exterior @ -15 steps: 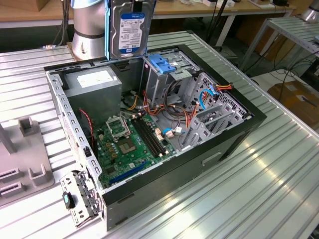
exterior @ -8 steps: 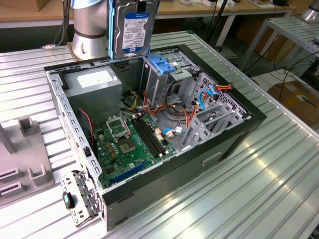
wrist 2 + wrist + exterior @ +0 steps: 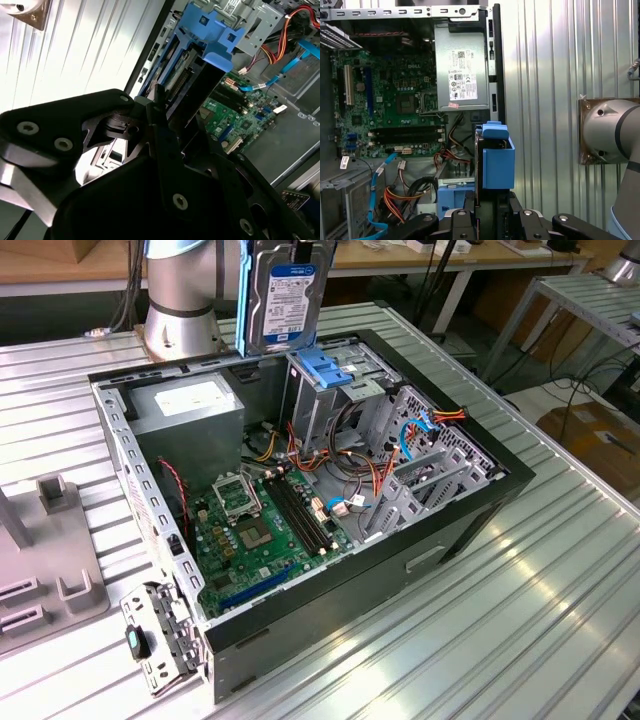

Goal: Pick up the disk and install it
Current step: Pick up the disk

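In the exterior view the disk hangs upright over the back of the open computer case on the tabletop. Its long axis is vertical, its label faces the camera, and it is just above the drive cage. In the second wrist view its connector end points up toward the gripper. In the first wrist view the pincer is clamped on the disk, seen edge-on near the power-supply box. Judged from this, the blue rails should stay square to the cage and clear of the loose cables.

Open PC case on ribbed metal table. Inside: green motherboard, grey power-supply box, drive cage with light-blue latch, orange-red cables. Grey fixture at exterior view's left.
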